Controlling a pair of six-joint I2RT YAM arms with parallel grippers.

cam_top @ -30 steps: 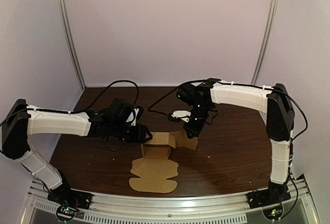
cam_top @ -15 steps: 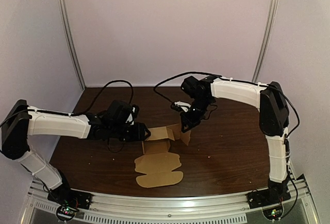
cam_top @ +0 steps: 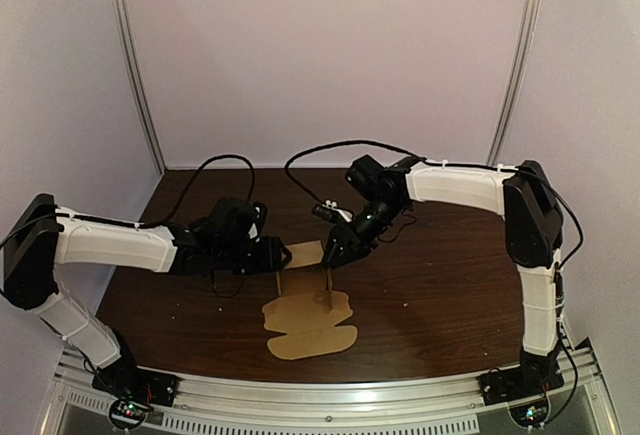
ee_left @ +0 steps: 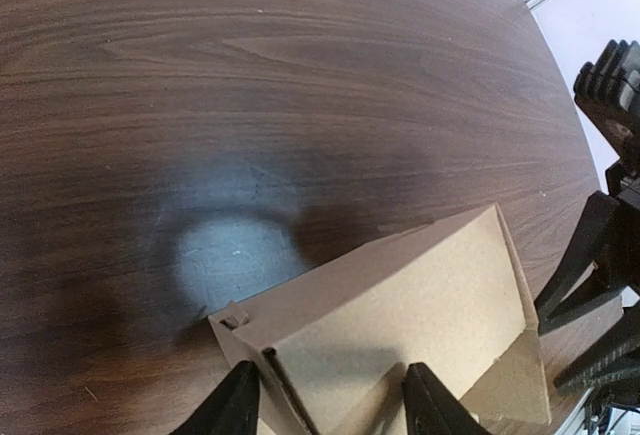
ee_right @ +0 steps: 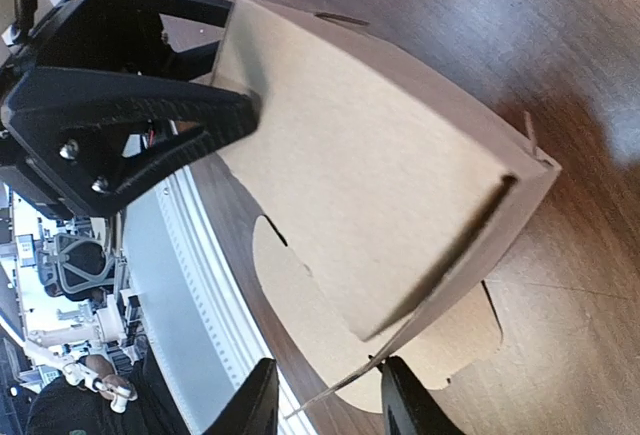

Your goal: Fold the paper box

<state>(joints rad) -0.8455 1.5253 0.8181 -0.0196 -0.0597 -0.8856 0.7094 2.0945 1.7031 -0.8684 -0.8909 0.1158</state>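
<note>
Dark wood-grain worktop w/ brown cardboard box lying near front-centre: flaps flat on the surface, rear panels prob. raised off it.

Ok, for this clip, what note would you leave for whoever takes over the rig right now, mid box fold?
Left gripper: fingers straddle a folded corner at the left end of the paper box. I cannot tell whether it is clamped.
Right gripper: open, with its fingers on either side of a thin cardboard edge at the box's right end.
Box: mid-table, with one long wall raised between the two grippers. The front flaps lie flat toward the arm bases.
Done: a wall is stood up.
Left: fold the flat flaps up and in, then close the box.
</note>
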